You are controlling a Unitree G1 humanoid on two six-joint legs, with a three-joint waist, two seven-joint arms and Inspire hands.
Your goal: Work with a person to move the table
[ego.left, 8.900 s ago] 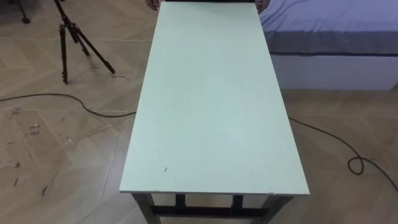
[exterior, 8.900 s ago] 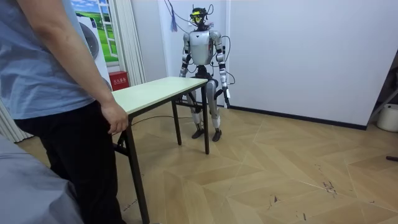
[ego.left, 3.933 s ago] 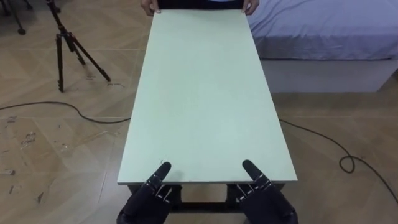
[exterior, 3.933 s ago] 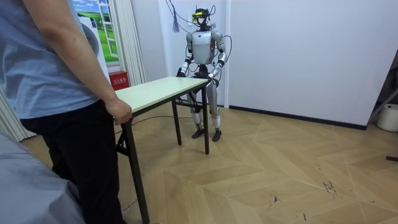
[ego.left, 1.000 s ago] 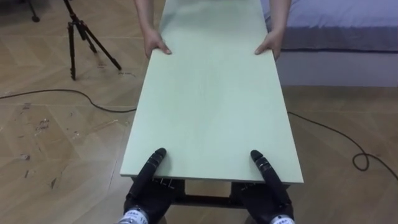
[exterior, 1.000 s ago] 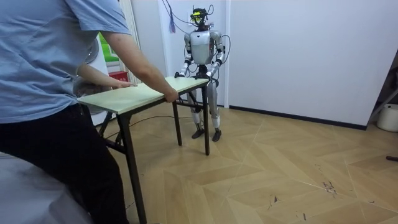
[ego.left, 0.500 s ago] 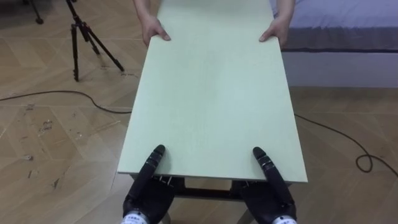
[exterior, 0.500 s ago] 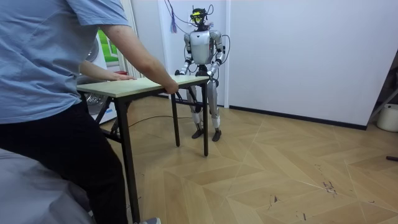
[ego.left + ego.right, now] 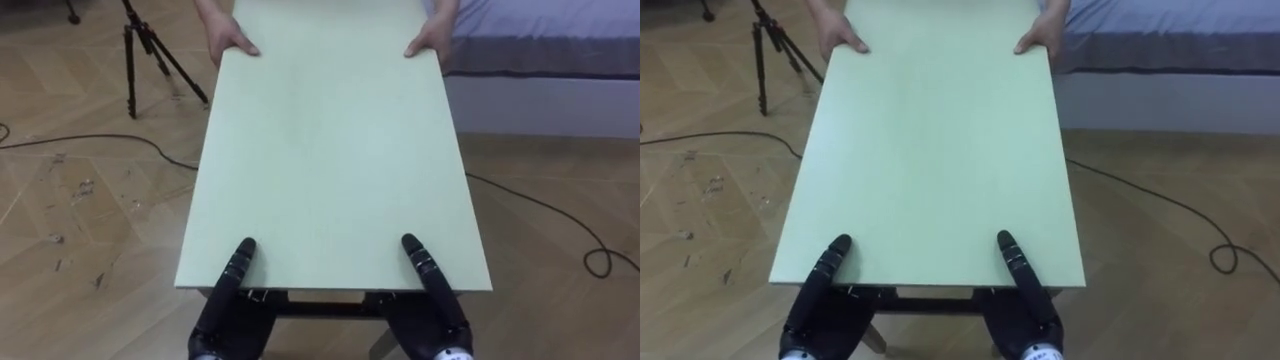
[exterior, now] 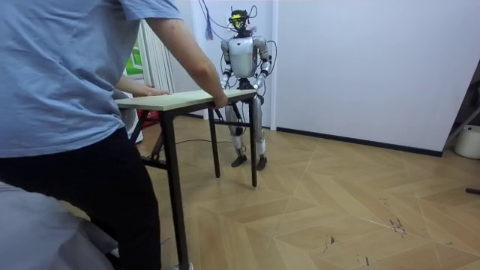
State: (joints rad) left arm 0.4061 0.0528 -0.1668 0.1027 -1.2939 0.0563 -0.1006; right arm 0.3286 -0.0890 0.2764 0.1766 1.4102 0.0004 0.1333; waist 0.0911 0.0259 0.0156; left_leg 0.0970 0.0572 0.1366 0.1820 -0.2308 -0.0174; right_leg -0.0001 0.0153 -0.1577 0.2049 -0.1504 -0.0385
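Fingers (image 9: 241, 260) of our left hand (image 9: 222, 318) and right hand (image 9: 432, 322) clamp the near short edge of the bench (image 9: 325, 150). Each thumb lies flat on the pale top while the rest reach under the board, out of sight, so we judge the hold a pinch from above and below. At the far end the person's hands (image 9: 232, 42) grip the two corners, with the bed (image 9: 560, 40) just beside the bench on our right and a tripod (image 9: 140, 50) on the floor to our left. Our worry is the thin purchase. If the person pulls faster than we step, the edge could slide out from this shallow hold and drop, and a swing to the right could knock the far corner into the bed. Both forearms come in low and parallel, palms beneath the edge, one near each corner. In the room view we stand upright at the bench's end, arms bent forward.
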